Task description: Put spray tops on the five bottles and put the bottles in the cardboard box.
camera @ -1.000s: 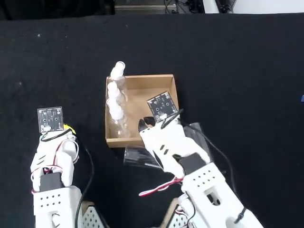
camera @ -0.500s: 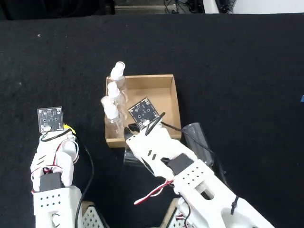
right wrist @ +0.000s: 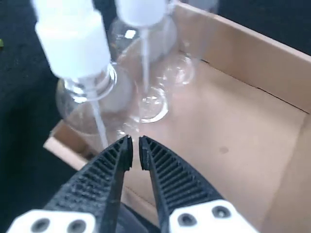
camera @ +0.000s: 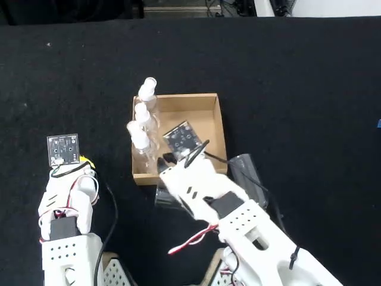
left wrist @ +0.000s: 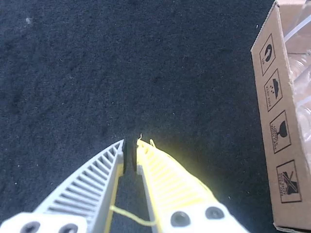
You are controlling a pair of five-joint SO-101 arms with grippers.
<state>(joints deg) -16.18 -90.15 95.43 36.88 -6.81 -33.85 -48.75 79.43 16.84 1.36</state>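
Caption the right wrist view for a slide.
Shut right gripper hovers over the cardboard box beside clear bottles capped with white spray tops.

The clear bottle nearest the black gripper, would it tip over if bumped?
Probably. The clear plastic bottle looks empty, so likely light, and its white spray top sits high. The brown cardboard box around it might catch it.

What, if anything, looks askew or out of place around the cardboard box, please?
The nearest bottle in the cardboard box seems to tilt, its spray top leaning out over the wall facing the left arm. Nothing else stands out.
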